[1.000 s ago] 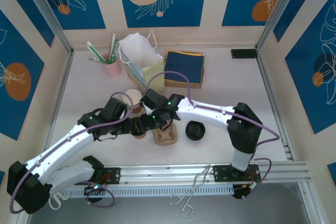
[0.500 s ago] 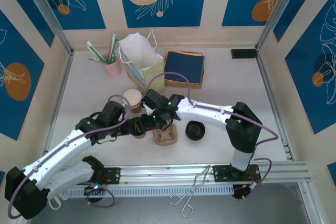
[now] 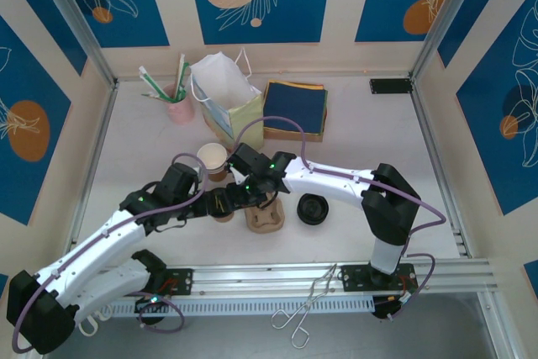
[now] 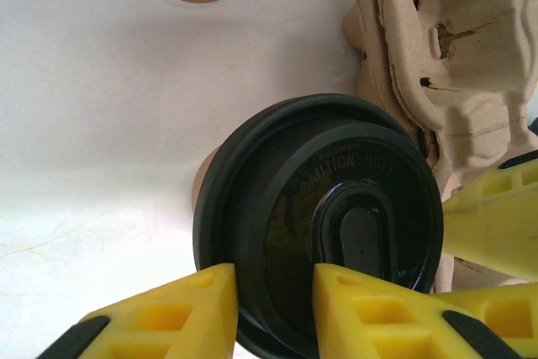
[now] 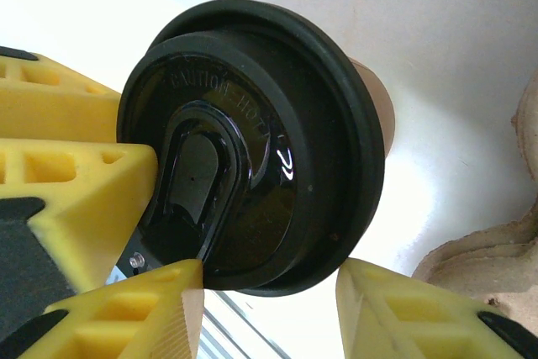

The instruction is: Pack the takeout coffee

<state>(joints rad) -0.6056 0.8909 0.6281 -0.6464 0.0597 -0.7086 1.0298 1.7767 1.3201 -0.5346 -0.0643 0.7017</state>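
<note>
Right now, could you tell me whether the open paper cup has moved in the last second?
No; the open paper cup keeps its place beside the paper bag.

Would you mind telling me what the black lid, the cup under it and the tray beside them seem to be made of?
Lid: probably black plastic, glossy, with embossed lettering and sharp highlights. Cup: brown kraft paper, judging by its matte tan wall; little of it shows. Tray: seemingly moulded paper pulp, beige, rough and fibrous, with ragged slits.

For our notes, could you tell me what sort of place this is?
Probably a mock coffee counter in a robot test cell: lidded cup, cup carrier and paper bag on a metal-framed table.
</note>
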